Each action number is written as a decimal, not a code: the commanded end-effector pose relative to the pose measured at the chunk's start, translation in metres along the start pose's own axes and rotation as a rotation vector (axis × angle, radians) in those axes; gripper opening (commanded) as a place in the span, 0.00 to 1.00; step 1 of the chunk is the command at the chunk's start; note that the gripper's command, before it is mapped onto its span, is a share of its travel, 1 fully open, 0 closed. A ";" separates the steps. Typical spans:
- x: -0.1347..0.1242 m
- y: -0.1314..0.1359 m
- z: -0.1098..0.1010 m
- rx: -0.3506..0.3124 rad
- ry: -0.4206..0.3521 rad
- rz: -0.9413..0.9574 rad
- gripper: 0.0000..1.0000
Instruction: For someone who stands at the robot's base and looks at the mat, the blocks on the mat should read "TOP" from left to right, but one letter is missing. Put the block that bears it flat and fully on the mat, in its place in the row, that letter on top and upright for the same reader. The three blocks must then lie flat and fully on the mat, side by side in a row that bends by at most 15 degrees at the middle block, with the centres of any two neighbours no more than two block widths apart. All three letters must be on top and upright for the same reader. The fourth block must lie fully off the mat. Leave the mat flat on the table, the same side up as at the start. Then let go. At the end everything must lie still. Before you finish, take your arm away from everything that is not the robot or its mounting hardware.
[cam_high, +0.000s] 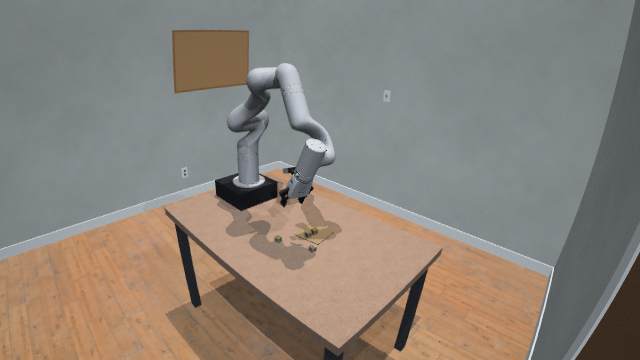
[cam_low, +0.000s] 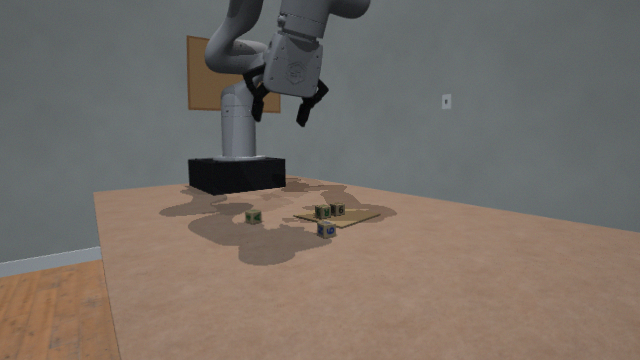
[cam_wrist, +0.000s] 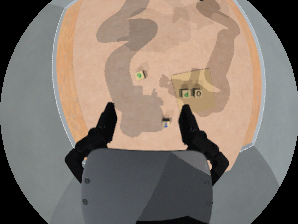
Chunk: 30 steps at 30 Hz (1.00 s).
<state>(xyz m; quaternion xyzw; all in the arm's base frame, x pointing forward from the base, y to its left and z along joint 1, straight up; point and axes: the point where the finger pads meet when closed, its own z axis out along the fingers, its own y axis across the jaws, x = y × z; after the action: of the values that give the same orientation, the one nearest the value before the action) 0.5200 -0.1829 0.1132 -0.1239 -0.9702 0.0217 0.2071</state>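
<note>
A tan mat (cam_high: 325, 235) (cam_low: 357, 216) (cam_wrist: 212, 96) lies on the table. Two small wooden letter blocks stand side by side on it: one (cam_high: 308, 233) (cam_low: 322, 211) (cam_wrist: 184, 92) with green marks, the other (cam_high: 315, 230) (cam_low: 338, 209) (cam_wrist: 197, 92) with dark marks. A block with green marks (cam_high: 277, 239) (cam_low: 253, 216) (cam_wrist: 140, 75) lies off the mat, toward the table's left side. A block with blue marks (cam_high: 312, 248) (cam_low: 326, 229) (cam_wrist: 165, 123) lies off the mat, just in front of it. My gripper (cam_high: 291, 200) (cam_low: 281, 109) (cam_wrist: 148, 111) is open and empty, high above the table between the base and the blocks. The top letters are too small to read.
The arm's black base (cam_high: 246, 190) (cam_low: 236, 173) stands at the table's far end. The table (cam_high: 350, 290) (cam_low: 400, 300) stretches wide toward the near side. The arm's shadow falls across the blocks and mat.
</note>
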 end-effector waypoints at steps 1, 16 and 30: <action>-0.013 0.041 0.013 0.002 0.125 -0.057 1.00; -0.016 0.137 0.052 0.022 0.384 -0.188 1.00; -0.015 0.142 0.054 0.023 0.398 -0.195 1.00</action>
<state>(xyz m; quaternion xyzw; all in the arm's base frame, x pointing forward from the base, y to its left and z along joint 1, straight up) 0.5435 -0.0489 0.0438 -0.0293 -0.9171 -0.0123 0.3973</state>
